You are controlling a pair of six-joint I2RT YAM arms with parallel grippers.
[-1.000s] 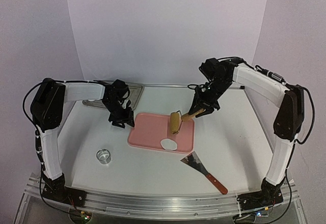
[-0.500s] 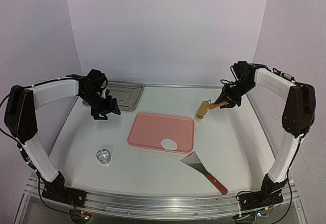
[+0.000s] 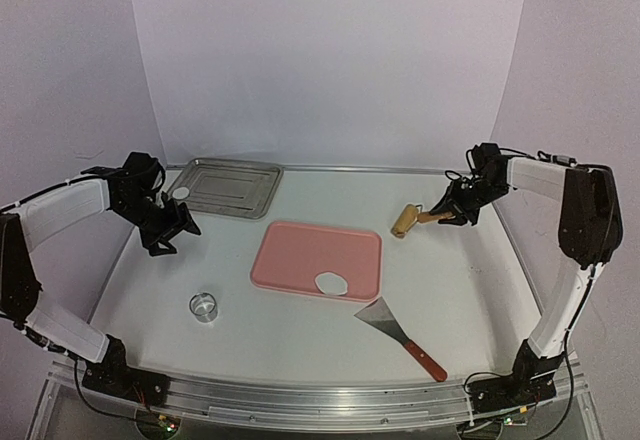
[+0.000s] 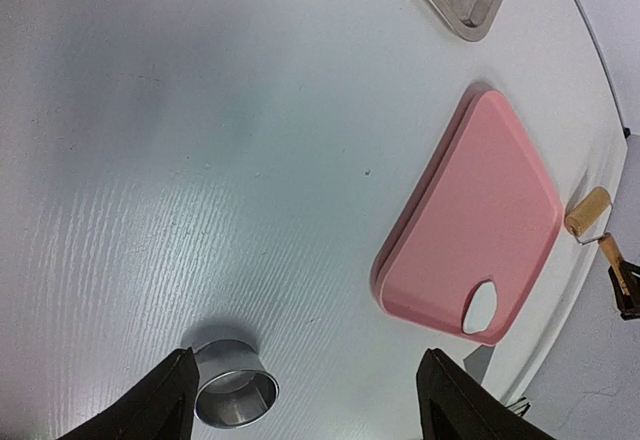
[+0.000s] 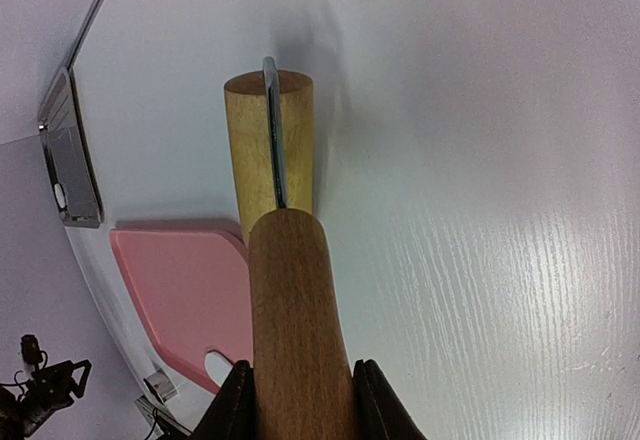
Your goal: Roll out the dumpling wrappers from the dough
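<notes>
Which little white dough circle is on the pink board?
The dumpling wrapper at the near right corner of the pink board. The other wrapper lies in the metal tray at the back left.

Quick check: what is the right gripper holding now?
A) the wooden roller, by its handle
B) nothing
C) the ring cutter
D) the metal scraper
A: the right gripper is closed around the handle of the wooden roller; the scraper lies apart on the table.
</notes>
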